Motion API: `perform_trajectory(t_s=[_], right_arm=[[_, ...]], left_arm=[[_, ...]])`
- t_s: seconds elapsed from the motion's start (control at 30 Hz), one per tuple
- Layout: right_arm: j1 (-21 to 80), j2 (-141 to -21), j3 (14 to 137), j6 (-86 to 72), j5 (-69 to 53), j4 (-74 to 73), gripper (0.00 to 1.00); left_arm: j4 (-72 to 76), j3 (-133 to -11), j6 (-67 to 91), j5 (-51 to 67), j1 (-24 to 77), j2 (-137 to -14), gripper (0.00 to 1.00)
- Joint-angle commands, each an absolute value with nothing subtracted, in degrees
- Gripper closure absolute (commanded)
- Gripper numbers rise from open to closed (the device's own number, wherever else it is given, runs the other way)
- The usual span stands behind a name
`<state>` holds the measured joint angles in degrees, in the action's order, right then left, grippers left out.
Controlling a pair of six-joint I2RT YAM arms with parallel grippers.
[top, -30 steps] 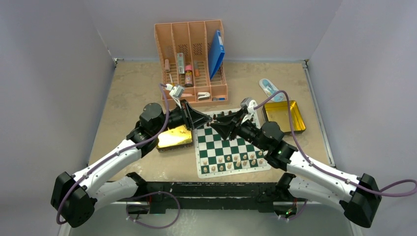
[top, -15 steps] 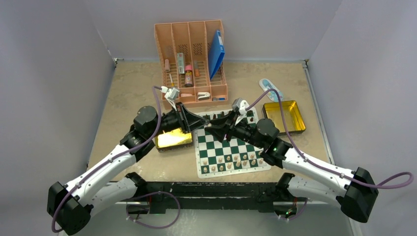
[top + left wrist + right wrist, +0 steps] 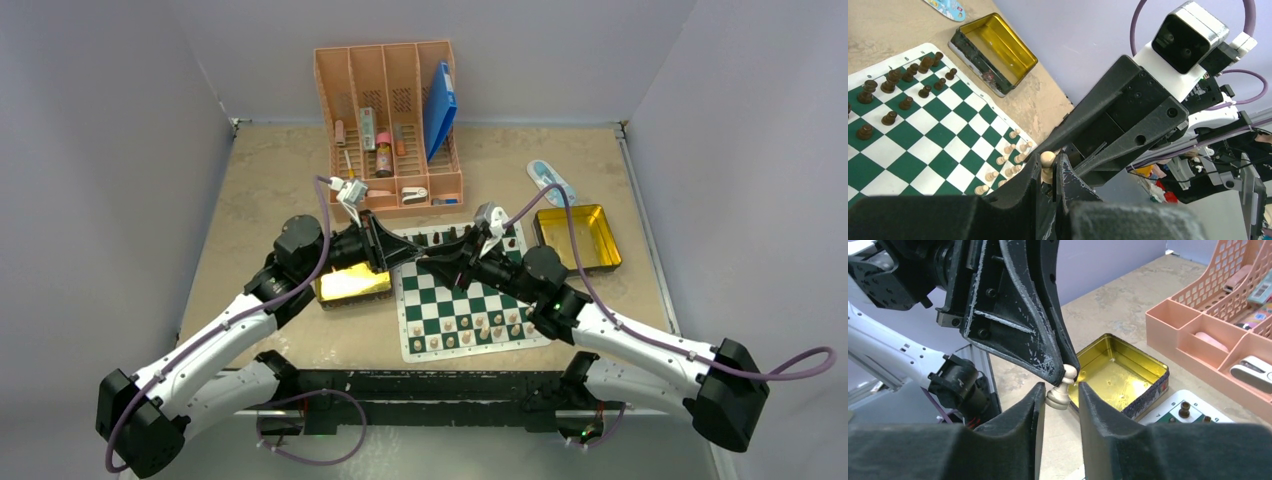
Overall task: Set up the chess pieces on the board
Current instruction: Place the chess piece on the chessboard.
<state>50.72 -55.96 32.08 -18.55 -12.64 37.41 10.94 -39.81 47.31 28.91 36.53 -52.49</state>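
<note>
My left gripper is shut on a pale tan pawn, held in the air over the far left corner of the green-and-white board. My right gripper meets it tip to tip. In the right wrist view the right gripper is open, with a jaw on each side of the pawn's base and a gap on the right side only. Dark pieces stand along the board's far rows. Pale pieces stand along its near rows.
An open gold tin lies left of the board, under the left gripper. A second gold tin lies to the right. A pink organiser with pens, bottles and a blue folder stands behind.
Both arms have shifted a little. The right gripper has closed in on the left gripper's tip and now straddles the pawn.
</note>
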Motion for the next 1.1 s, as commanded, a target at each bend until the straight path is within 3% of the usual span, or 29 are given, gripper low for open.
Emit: perform_trajectory(t_s=[0.0, 0.23, 0.37, 0.43, 0.7, 1.07], right_arm=[[50.7, -55.8, 33.0, -18.0, -13.0, 42.5, 0.74], [50.7, -55.2, 33.0, -12.9, -14.8, 38.8, 0.9], [50.7, -53.7, 33.5, -8.0, -18.2, 36.1, 0.92], [50.7, -53.4, 33.8, -6.2, -21.5, 35.4, 0.92], [50.8, -52.5, 33.5, -4.1, -24.4, 36.7, 0.91], [50.9, -51.9, 32.5, -3.7, -24.6, 38.4, 0.92]], left_arm=[[11.8, -41.3, 45.7, 30.9, 36.8, -52.5, 1.0], [8.5, -42.7, 45.6, 32.8, 36.7, -51.7, 0.98], [-5.4, -49.6, 41.8, 32.0, 36.8, -51.7, 0.74], [-11.8, -53.5, 38.6, 32.0, 36.8, -52.0, 0.69], [-27.5, -64.2, 33.2, 34.2, 36.8, -55.4, 0.68], [-30.5, -65.5, 32.2, 39.3, 36.7, -61.9, 0.69]])
